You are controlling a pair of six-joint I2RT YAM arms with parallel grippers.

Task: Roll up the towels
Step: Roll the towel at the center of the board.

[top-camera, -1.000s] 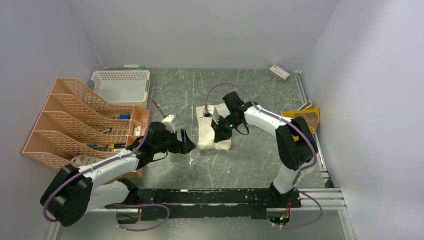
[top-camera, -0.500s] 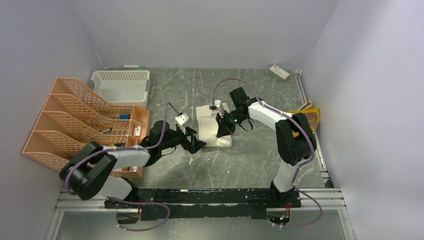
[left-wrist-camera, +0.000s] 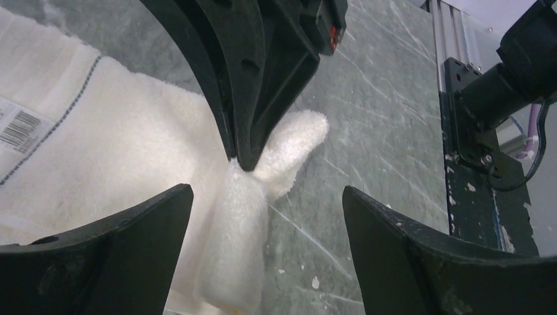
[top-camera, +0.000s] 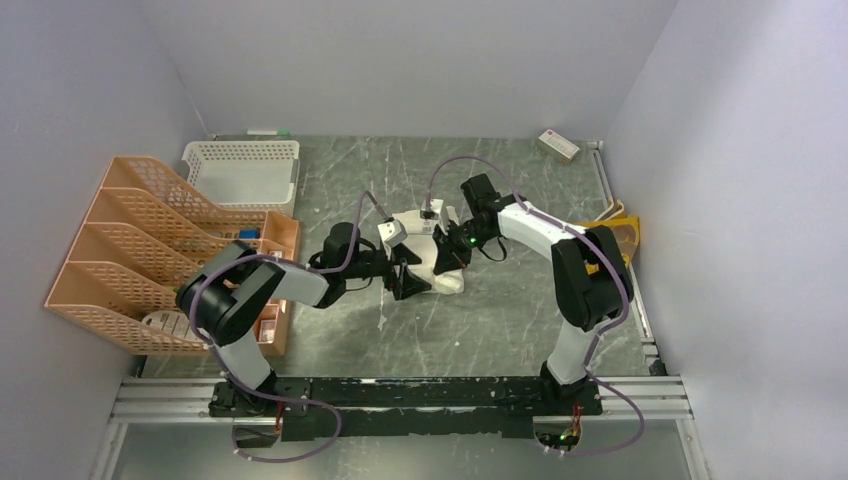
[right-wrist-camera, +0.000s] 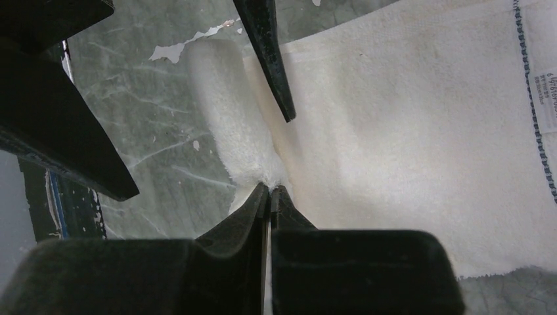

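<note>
The off-white towel (top-camera: 447,284) is laid in the middle of the counter (top-camera: 520,320), its near edge curled into a roll whose long axis runs 9 to 3 o'clock. That roll is pinched tight by the right pincer (right-wrist-camera: 270,190) from the 12 o'clock side — the left pincer (left-wrist-camera: 266,197) is spread wide at the 9 o'clock end, the roll lined up inside its gap. Rolling toward 12 is probably called for next.

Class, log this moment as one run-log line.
left gripper: open, beside curled edge | right gripper: shut on off-white towel | roll: barely started
</note>
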